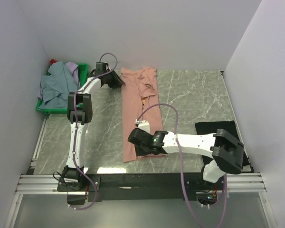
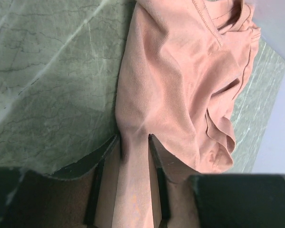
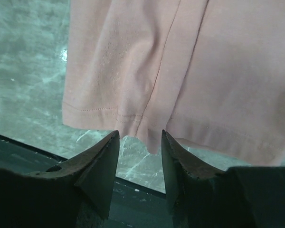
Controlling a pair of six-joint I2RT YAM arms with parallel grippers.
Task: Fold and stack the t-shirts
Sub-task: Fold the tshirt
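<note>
A salmon-pink t-shirt (image 1: 138,104) lies on the table as a long narrow strip, collar end at the far side. My left gripper (image 1: 118,81) is at its far left edge. In the left wrist view the left gripper (image 2: 133,137) is closing on a pinch of the pink cloth (image 2: 180,71). My right gripper (image 1: 137,139) is over the near hem. In the right wrist view the right gripper (image 3: 140,133) is open, with the hem of the shirt (image 3: 180,61) just beyond the fingertips. A folded black t-shirt (image 1: 218,129) lies at the right.
A green crate (image 1: 84,70) at the far left holds a grey-blue shirt (image 1: 57,85) and a lavender one (image 1: 72,66). White walls close in the table on the left, far and right sides. A black rail runs along the near edge.
</note>
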